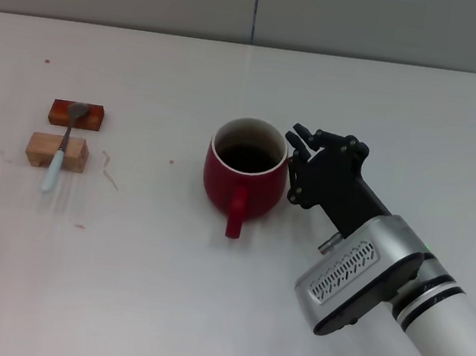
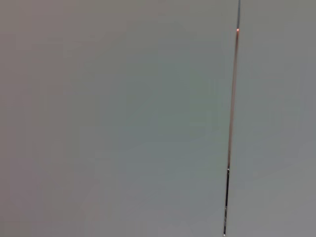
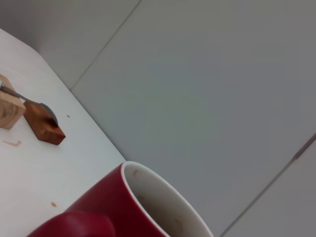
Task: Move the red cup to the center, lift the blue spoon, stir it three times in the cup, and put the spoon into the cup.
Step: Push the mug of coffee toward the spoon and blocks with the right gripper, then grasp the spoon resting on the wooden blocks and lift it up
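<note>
The red cup (image 1: pixel 245 179) stands upright near the middle of the white table, its handle towards me. It also fills the near part of the right wrist view (image 3: pixel 143 202). My right gripper (image 1: pixel 295 168) is close against the cup's right side with its fingers nearly closed. It holds nothing. The blue spoon (image 1: pixel 59 154) lies at the left across two wooden blocks, its bowl on the far block and its handle tip sticking out past the near block. Its metal neck and bowl show in the right wrist view (image 3: pixel 34 103). My left gripper is out of view.
A dark red-brown block (image 1: pixel 78 114) and a pale wooden block (image 1: pixel 57 151) lie at the left under the spoon. They also show in the right wrist view, the dark one (image 3: pixel 44 127) and the pale one (image 3: pixel 10 108). A grey wall stands behind the table (image 1: pixel 386 101).
</note>
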